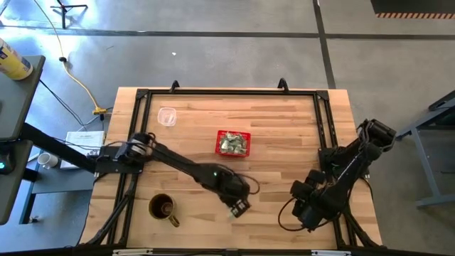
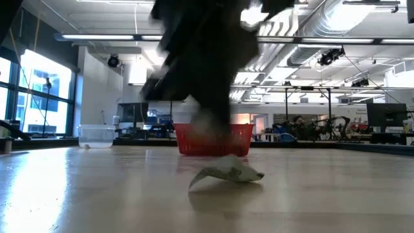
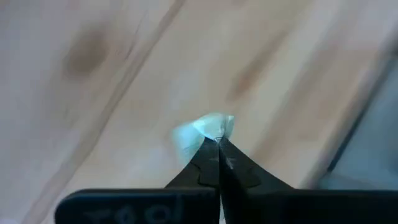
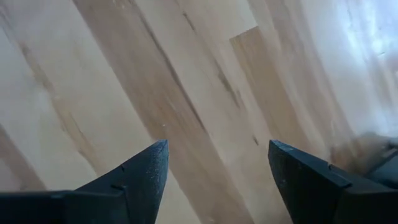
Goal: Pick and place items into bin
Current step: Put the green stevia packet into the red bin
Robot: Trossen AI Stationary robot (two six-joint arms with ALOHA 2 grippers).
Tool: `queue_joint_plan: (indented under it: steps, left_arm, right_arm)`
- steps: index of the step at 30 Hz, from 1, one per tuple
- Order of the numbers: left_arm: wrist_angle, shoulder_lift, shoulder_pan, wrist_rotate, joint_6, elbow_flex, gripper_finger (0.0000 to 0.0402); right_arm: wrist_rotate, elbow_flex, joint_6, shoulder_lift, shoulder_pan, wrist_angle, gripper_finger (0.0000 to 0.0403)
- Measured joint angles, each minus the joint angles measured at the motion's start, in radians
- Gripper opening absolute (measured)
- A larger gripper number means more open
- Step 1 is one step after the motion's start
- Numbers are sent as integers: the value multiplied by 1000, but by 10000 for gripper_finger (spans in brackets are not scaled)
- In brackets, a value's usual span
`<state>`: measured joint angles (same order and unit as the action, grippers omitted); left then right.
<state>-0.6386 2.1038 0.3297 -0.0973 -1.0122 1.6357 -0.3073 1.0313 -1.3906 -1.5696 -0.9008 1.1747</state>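
Packets [image 1: 232,145] of pale green and white already lay heaped inside the red basket [image 1: 220,134], which stood near the middle of the wooden table [image 1: 284,128], so much of the sorting looked done. Two more packets were in play: the left wrist view showed one pinched at the tips of the left gripper [image 3: 217,144], whose fingers were closed tight on its crumpled edge. From overhead that left gripper [image 1: 239,207] sat at about six o'clock from the basket, close to the table's near edge and well apart from the bin. In the low view the other packet [image 2: 228,173] lay crumpled on the boards in front of the basket [image 2: 214,140], with the blurred dark arm over it.

What remained, by my reading, was to carry the held packet toward twelve o'clock over the basket's rim and let it drop, then bin the loose one too. No other loose packets showed on the table from above, so these may well have been the last two, though the arms could have hidden a small one.

Waiting at about four o'clock from the basket, near the table's right edge, the right gripper [image 4: 217,168] held nothing, its fingers spread wide over bare wood. A brown mug [image 1: 163,208] stood at eight o'clock and a clear plastic cup [image 1: 167,116] at ten o'clock, neither part of the job.
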Motion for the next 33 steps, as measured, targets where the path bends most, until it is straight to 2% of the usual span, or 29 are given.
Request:
queue_joint_plan:
  steps: [4, 10, 16, 20, 23, 28, 31, 33]
  left_arm:
    - [-38, -67, -23, 72, 94, 89, 23]
    - [-53, -165, -94, 82, 265, 168, 22]
    - [-242, -161, -255, 59, 467, 159, 22]
    - [-277, -153, -374, 49, 521, 130, 23]
    - [-232, -147, -440, 42, 576, 87, 23]
    - [-250, -143, -482, 74, 690, 68, 23]
    - [-245, -119, -480, 79, 702, 61, 30]
    - [-222, -102, -471, 125, 716, 58, 41]
  right_arm:
    - [-25, 0, -16, 0, -37, -16, 249]
    - [-68, 0, -24, 0, -37, -60, 209]
    - [-103, 0, -16, 0, 25, -121, 158]
    - [-79, 0, -15, 0, 53, -121, 129]
    - [-65, 0, -15, 0, 69, -110, 117]
    - [-60, 1, -15, 0, 100, -77, 114]
    - [-56, 1, -15, 0, 127, -60, 114]
    - [-57, 1, -5, 0, 145, -52, 114]
